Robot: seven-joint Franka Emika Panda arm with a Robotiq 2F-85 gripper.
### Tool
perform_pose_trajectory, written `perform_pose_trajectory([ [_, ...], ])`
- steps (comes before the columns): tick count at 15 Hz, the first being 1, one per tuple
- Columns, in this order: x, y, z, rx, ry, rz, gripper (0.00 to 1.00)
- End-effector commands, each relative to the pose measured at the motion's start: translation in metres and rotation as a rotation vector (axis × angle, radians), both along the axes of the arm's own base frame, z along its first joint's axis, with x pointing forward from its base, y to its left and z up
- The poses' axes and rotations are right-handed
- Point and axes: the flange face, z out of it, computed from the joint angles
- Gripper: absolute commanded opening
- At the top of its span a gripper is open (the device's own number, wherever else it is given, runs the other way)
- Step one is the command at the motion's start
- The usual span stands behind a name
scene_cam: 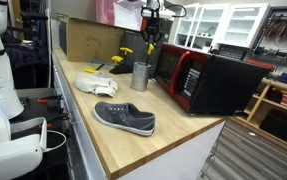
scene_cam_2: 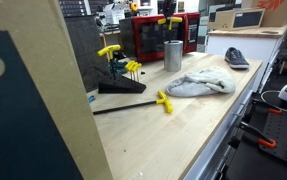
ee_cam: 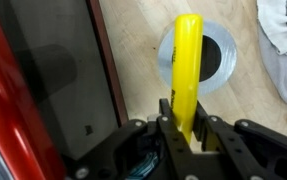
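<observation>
In the wrist view my gripper is shut on a yellow tool handle, which points down over the mouth of a round metal cup on the wooden counter. In both exterior views the gripper hangs above the cup, with the tool's black shaft reaching down into its mouth. In the wrist view the tool's lower end is hidden behind the handle.
A red and black microwave stands close beside the cup. A white cloth and a grey shoe lie on the counter. A rack of yellow-handled tools and a loose yellow tool lie further along.
</observation>
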Motion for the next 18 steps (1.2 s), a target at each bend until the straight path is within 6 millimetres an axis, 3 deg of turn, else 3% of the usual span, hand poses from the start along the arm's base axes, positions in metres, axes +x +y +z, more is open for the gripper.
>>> perform_pose_trajectory([
  [1,-0.022,0.013,-0.017,-0.084,-0.015,0.065,0.06],
  [6,-0.047,0.023,-0.055,-0.105,0.011,0.100,0.06],
  [10,-0.061,0.023,-0.059,-0.096,-0.011,0.094,0.06],
  [11,-0.064,0.023,-0.059,-0.099,-0.018,0.090,0.47],
  [12,-0.065,0.021,-0.058,-0.100,-0.029,0.086,0.49],
  [18,-0.066,0.009,-0.040,-0.098,-0.062,0.016,0.94],
])
